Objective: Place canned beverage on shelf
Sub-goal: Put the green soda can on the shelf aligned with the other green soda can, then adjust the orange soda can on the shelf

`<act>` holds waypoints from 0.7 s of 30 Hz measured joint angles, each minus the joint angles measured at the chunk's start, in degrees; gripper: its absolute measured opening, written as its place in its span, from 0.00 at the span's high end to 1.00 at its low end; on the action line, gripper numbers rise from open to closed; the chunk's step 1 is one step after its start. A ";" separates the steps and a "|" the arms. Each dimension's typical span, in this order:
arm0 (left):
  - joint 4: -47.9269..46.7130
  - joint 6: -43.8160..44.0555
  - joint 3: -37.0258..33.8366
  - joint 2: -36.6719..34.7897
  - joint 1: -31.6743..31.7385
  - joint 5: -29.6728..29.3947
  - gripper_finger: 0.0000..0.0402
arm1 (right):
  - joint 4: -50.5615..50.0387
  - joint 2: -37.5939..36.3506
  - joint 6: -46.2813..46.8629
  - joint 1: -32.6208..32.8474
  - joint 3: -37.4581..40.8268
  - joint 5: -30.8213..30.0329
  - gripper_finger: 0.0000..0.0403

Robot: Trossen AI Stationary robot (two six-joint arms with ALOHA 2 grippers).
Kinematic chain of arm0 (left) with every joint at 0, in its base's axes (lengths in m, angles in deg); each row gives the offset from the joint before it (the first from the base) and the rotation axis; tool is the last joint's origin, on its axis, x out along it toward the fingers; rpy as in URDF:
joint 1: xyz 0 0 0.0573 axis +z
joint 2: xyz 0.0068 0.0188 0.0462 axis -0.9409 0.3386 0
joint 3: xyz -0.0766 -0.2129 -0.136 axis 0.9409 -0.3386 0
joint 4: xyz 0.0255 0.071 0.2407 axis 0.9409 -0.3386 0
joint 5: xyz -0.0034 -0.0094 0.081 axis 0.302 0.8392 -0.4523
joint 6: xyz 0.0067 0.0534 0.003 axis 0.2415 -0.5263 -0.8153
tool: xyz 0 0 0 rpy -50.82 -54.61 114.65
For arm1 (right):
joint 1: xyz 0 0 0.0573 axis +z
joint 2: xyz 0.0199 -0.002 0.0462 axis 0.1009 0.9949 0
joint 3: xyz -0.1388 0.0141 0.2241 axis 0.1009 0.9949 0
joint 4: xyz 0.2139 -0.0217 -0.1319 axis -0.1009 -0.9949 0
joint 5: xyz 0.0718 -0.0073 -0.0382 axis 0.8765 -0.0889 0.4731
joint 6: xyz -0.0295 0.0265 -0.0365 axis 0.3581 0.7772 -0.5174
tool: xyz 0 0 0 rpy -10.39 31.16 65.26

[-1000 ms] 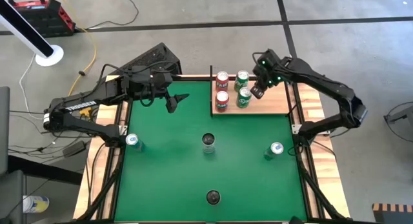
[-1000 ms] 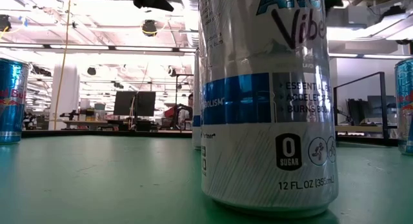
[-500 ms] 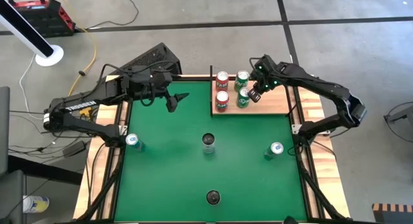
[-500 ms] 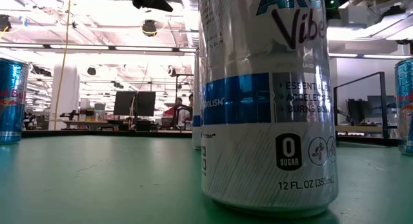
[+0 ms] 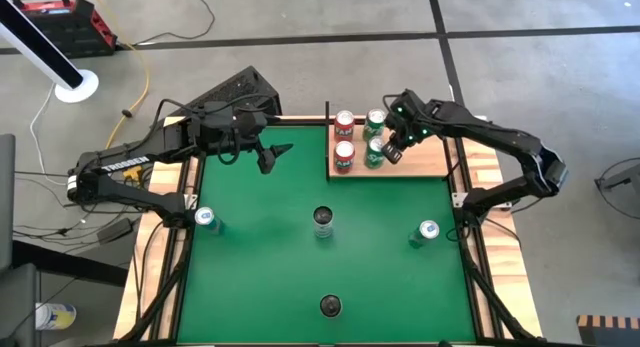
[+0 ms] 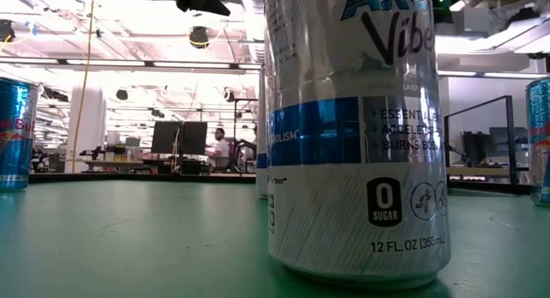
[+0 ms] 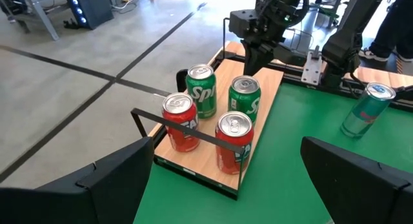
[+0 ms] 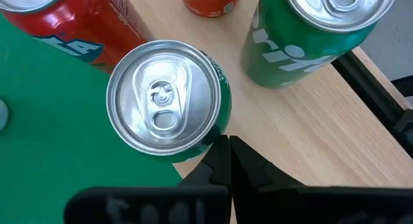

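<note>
The pale-wood shelf [image 5: 425,159] lies at the far right of the green felt and also shows in the left wrist view [image 7: 266,104]. Two red cans [image 5: 344,137] and two green cans stand upright on it. My right gripper [image 5: 392,150] is shut, pointing down, just right of the nearer green can [image 5: 375,155], whose silver top shows left of centre in the right wrist view [image 8: 162,101]. My left gripper [image 5: 272,157] waits open above the far left of the felt, its fingers wide apart [image 7: 219,156]. My right gripper's shut fingertips [image 8: 227,150] stand from above beside the nearer green can's side wall [image 8: 216,135], just under its rim, on the side facing the table's right edge. I cannot tell whether they touch it. The can stands upright on the shelf.
A thin black rail [image 5: 328,137] stands along the shelf's left edge. Loose cans stand on the felt: blue at left [image 5: 205,219] and right [image 5: 427,230], one at centre [image 5: 322,219], and one near the front [image 5: 329,306] that fills the low view [image 6: 357,135].
My right gripper has gone toward the table's left and a little toward its near edge, over the shelf, closing in on the nearer green can.
</note>
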 joint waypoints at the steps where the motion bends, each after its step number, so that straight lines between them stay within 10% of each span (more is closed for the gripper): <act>1: 0.00 -0.04 0.00 0.00 0.00 0.00 0.06 | 0.02 0.00 0.10 0.15 0.00 -0.12 0.96; 21: -0.04 0.05 0.00 0.00 0.00 0.03 0.06 | -5.73 -3.43 1.00 5.72 -8.85 -3.91 0.95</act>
